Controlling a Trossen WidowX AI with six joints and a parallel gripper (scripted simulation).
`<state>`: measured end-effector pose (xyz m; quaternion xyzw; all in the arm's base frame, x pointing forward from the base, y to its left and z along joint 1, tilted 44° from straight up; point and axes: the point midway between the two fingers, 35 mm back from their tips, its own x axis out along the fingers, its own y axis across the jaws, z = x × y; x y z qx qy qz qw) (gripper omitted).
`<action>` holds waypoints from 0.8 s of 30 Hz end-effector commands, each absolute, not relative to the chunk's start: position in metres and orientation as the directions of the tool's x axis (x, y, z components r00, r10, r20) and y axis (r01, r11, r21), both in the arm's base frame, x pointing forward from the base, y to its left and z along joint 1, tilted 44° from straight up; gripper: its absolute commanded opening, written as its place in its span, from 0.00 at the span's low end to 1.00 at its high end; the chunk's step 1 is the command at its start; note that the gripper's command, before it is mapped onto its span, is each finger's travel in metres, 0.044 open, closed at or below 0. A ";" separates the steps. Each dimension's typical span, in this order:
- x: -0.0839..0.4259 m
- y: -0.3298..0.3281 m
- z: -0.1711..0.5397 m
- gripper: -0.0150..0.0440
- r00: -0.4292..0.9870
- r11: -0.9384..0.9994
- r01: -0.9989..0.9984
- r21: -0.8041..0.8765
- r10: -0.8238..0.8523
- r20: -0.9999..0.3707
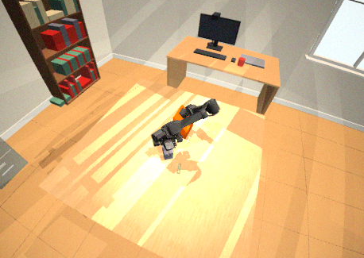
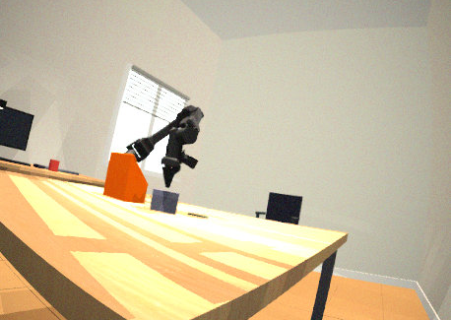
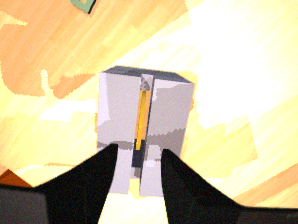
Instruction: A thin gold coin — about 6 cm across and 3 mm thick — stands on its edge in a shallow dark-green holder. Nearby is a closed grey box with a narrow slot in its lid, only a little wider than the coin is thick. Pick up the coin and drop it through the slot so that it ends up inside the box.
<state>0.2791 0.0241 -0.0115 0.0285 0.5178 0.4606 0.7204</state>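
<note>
The grey box (image 1: 168, 154) (image 2: 164, 201) (image 3: 114, 110) stands closed on the wooden table, its narrow slot running lengthwise below the fingers in the wrist view. The gold coin (image 3: 143, 112) shows edge-on as a thin yellow strip within the slot outline; nothing of it shows above the lid in the exterior view. How deep it sits is hard to tell. My gripper (image 2: 168, 184) (image 3: 140, 152) is open and empty, pointing down a little above the lid, one fingertip on each side of the slot. The dark-green holder (image 1: 179, 168) (image 2: 197, 215) (image 3: 85, 8) lies empty on the table beyond the box.
An orange block (image 1: 187, 131) (image 2: 125, 178) (image 3: 12, 179) stands near the arm's base, beside the grey box. Bright sun patches and shadows cross the table. A desk with a monitor (image 1: 218, 28) and a bookshelf stand farther off.
</note>
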 end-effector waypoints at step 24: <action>0.273 -0.014 0.029 1.00 0.033 0.571 -0.627 0.530 0.699 -0.714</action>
